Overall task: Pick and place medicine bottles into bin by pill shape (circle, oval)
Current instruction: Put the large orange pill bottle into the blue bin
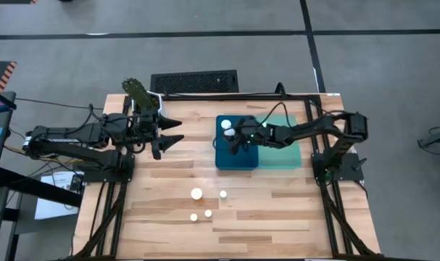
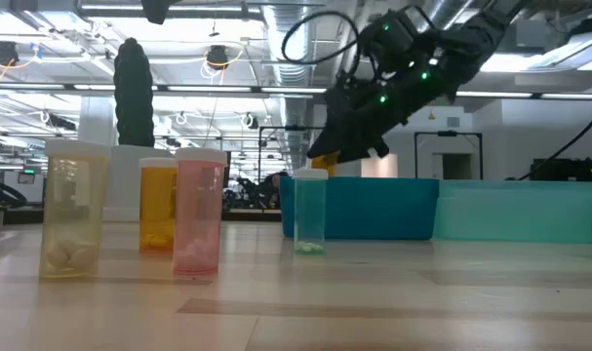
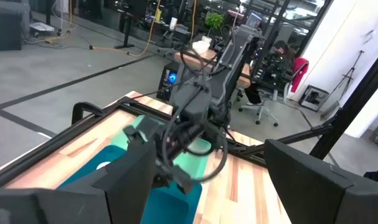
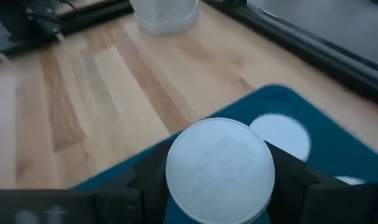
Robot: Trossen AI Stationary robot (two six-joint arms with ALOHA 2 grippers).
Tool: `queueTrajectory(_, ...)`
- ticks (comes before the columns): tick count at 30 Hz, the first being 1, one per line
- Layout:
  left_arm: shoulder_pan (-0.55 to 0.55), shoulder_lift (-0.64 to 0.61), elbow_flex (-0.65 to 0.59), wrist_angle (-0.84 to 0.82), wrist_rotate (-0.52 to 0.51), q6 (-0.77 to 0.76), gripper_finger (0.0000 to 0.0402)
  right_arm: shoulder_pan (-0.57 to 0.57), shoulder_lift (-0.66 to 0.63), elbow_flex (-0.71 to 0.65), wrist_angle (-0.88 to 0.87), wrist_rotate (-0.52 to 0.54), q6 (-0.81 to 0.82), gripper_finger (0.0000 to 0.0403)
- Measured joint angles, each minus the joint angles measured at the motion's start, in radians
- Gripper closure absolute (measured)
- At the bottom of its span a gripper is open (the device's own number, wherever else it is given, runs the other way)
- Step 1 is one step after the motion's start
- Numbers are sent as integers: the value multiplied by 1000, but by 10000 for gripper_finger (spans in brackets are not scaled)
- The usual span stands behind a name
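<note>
My right gripper hangs over the dark blue bin, shut on an amber bottle with a white cap. Two more white caps lie in that bin. Several bottles stand upright on their bases on the wood nearer the front: a pale one, an orange one, a pink one and a small clear one. From above they show as white caps. My left gripper is open and empty, left of the bins. My right gripper pinches the bottle between its two fingers, just below the white cap. The fingers come from above, slanting down from the table's right. The bottle hangs clear above the dark blue bin; its amber body shows below the fingers.
A lighter teal bin stands against the dark blue bin's right side. A black grille lies at the table's far edge. Bare wood lies between the left gripper and the standing bottles.
</note>
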Motion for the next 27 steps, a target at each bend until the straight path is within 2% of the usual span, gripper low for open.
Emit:
queueTrajectory(7, 0, 0, 0, -1, 0, 1, 110, 7, 73, 2, 42, -1, 32, 189)
queueTrajectory(27, 0, 0, 0, 0, -11, 2, 110, 12, 109, 1, 33, 0, 33, 180)
